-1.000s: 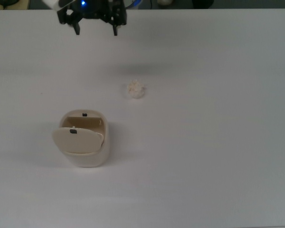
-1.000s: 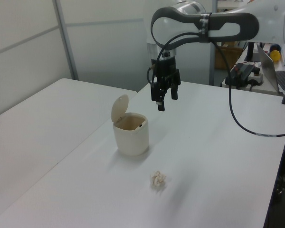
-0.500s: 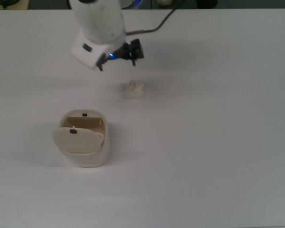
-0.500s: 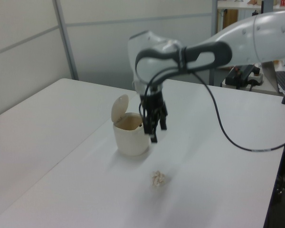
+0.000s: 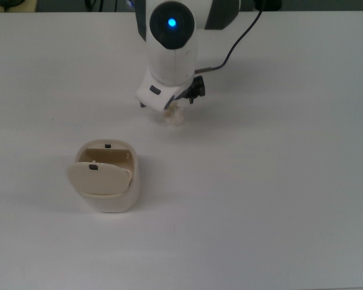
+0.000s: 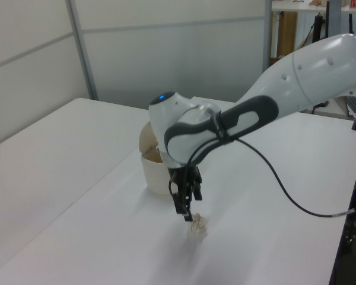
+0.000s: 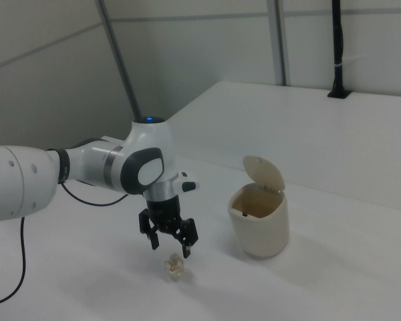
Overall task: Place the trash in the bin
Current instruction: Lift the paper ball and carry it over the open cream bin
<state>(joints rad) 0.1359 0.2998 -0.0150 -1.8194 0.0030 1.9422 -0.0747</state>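
Note:
The trash (image 7: 175, 266) is a small off-white paper wad lying on the white table, also seen in the top view (image 5: 175, 116) and the left view (image 6: 197, 225). My gripper (image 7: 170, 247) hangs just above it, open, with a black finger on either side and nothing held. In the top view the arm's white wrist covers most of the gripper (image 5: 170, 106). In the left view the gripper (image 6: 187, 208) points down at the wad. The bin (image 7: 259, 224) is a cream container with its oval lid swung up; it stands to the lower left in the top view (image 5: 106, 178) and partly behind the arm in the left view (image 6: 153, 176).
The white table (image 5: 278, 199) carries only the bin and the wad. A black cable (image 6: 285, 184) loops from the arm over the table. A second white table (image 6: 41, 154) adjoins on the left view's left.
The arm has swung from the table's far edge, past the bin, and come down over the trash. The gripper stays open. Bin and wad have not moved.

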